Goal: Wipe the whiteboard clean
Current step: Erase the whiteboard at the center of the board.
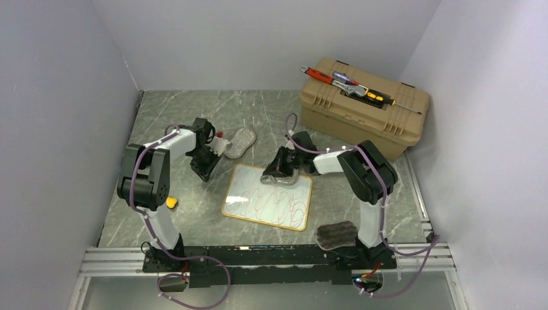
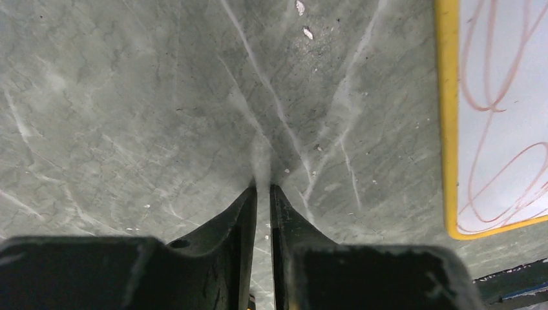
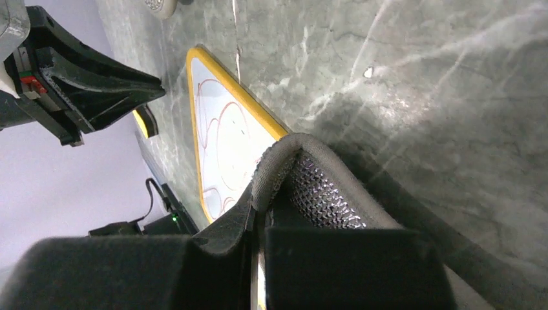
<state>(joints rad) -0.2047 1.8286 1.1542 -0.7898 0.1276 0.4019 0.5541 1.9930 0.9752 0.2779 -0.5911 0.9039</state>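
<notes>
The whiteboard (image 1: 268, 197) lies flat mid-table, yellow-framed, with thin looping scribbles over most of it; its far end looks cleaner. My right gripper (image 1: 279, 169) is at the board's far edge, shut on a grey mesh sponge pad (image 1: 282, 177) that rests on the board. In the right wrist view the pad (image 3: 320, 187) curls up out of the right gripper (image 3: 258, 206), with the whiteboard (image 3: 223, 135) beyond. My left gripper (image 1: 205, 169) hangs just left of the board's far-left corner. Its jaws (image 2: 263, 188) stand a thin slit apart over bare table, and the whiteboard (image 2: 501, 123) shows at right.
A tan toolbox (image 1: 362, 113) with hand tools on its lid stands back right. A dark sponge (image 1: 336, 234) lies by the right arm's base, and a pale oval pad (image 1: 240, 142) lies behind the board. A small yellow object (image 1: 171, 202) sits near the left arm.
</notes>
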